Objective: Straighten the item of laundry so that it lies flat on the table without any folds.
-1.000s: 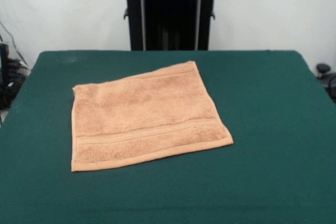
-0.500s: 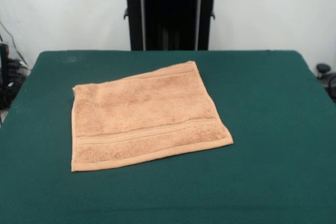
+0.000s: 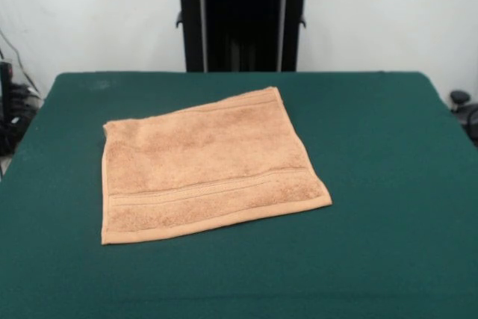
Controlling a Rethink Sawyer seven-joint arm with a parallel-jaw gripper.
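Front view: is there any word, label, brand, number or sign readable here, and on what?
None. The towel bears only a woven band stripe, with no tag or print showing. The green table has no markings. The black pedestal behind shows no legible lettering.

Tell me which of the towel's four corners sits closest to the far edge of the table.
The far right corner of the towel. The towel lies turned on the table, so this corner points up toward the far edge, above the other three.
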